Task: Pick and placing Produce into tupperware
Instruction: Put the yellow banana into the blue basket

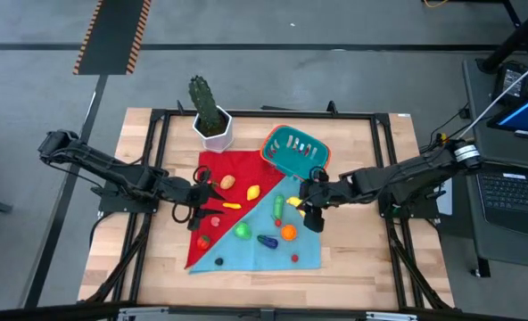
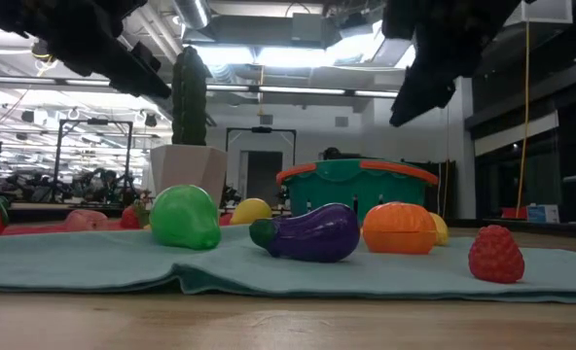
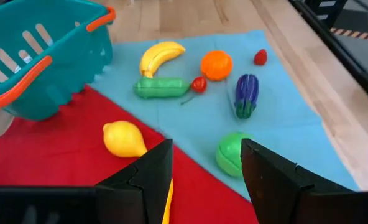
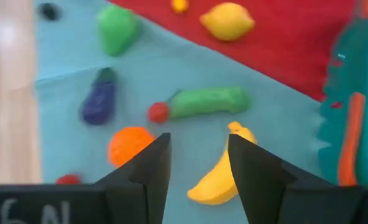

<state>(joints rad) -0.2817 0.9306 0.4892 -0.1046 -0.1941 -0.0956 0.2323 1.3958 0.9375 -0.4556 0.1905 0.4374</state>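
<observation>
While both arms hang over the cloth (image 1: 246, 250) with nothing gripped, we see the left gripper (image 1: 185, 203) above the red half, jaws spread wide and empty, the lemon (image 3: 124, 138) just ahead of them and the green pepper (image 3: 230, 153) beside one finger. The right gripper (image 1: 313, 207) hovers over the teal half, jaws open and empty, the banana (image 4: 218, 174) just past its fingers. The tupperware (image 1: 295, 152) sits tilted at the cloth's far corner, beside the cactus pot (image 1: 213, 127); no produce shows inside it. The cucumber (image 4: 207, 101), small red fruit (image 4: 158, 112), orange (image 4: 129, 146) and eggplant (image 4: 99, 102) lie close together. Risks, as we judge them: a finger landing on a neighbour could knock round pieces rolling; the curved banana may twist out of a pinch; fingers pressing too low could snag and bunch the cloth; bumping the tilted tub's rim could tip it; both arms work the same middle, so a crossing reach could collide. Bare wood rings the cloth, widest on the right arm's side; the pot crowds the left arm's route to the tub, while the right has the shorter approach.
</observation>
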